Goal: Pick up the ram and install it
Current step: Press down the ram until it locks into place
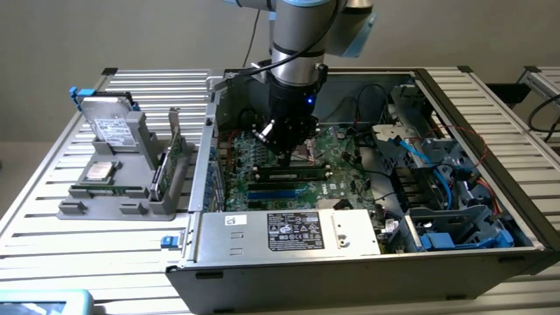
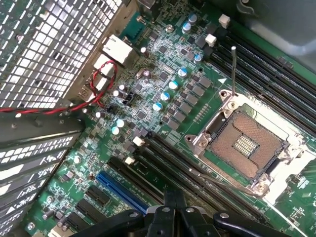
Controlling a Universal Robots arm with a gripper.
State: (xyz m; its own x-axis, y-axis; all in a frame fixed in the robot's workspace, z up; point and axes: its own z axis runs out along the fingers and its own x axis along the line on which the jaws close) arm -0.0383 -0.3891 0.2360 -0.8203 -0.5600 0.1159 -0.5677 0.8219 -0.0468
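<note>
The gripper [image 1: 290, 155] sits inside the computer case [image 1: 350, 275], directly above the ram [image 1: 292, 174] seated on the motherboard [image 1: 262, 157]; the power supply [image 1: 289, 231] lies in front.

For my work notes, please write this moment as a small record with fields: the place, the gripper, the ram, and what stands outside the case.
place: open computer case on a slatted table
gripper: gripper shut, down inside the case, just above the motherboard
ram: ram lying along a slot directly below the gripper; whether it is fully seated cannot be told
socket: empty processor socket beside the slots
outside the case: grey holder with parts, on the exterior view's left
</note>
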